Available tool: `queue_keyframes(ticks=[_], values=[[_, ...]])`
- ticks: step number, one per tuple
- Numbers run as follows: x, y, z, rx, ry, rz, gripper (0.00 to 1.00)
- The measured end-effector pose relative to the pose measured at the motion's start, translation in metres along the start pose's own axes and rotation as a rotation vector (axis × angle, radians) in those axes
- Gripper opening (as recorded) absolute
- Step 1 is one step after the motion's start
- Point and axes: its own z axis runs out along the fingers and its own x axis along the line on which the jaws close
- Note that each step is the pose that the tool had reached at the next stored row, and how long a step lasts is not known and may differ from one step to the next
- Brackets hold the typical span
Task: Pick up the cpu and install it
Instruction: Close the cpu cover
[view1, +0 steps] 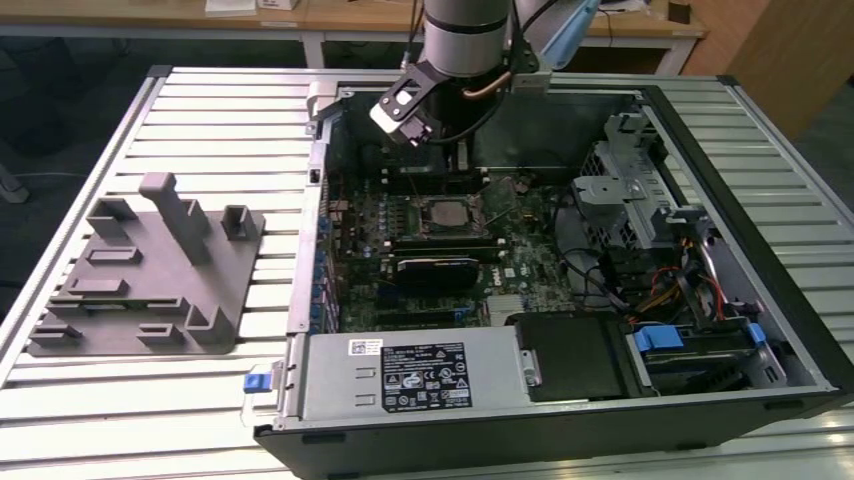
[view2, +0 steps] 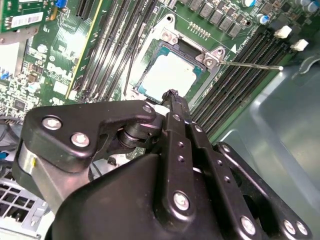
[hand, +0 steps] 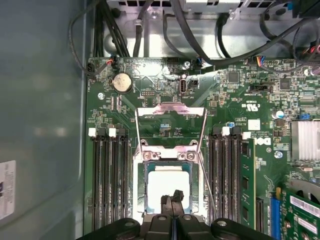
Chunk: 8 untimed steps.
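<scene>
Black end effector (hand: 172, 199) links loom closest, 2 fingers pressed together and holding nothing. Their tips hang over the cpu (hand: 167, 181), which lies in its socket beside the flipped-open load plate (hand: 171, 112). At the exterior view's left, the grey holder block (view1: 140, 270) stands on the tabletop (view1: 174, 400), with the open computer case (view1: 534, 445) right of it. Seating, I judge: I'd keep contact light and straight down, no sideways drag, all 4 edges level.

The open computer case (view1: 534, 440) sits on the table (view1: 200, 110). The holder block (view1: 147, 275) sits beside it, near the table edge on the exterior view's left. Inside the case, the cpu (hand: 168, 182) lies in the socket (hand: 142, 156) on the motherboard (view1: 534, 265).
</scene>
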Motion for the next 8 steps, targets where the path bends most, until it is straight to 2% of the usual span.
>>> queue_keyframes(ticks=[8], values=[[0.0001,0.0007,-0.0150,0.0000,0.0000,0.000,0.11]])
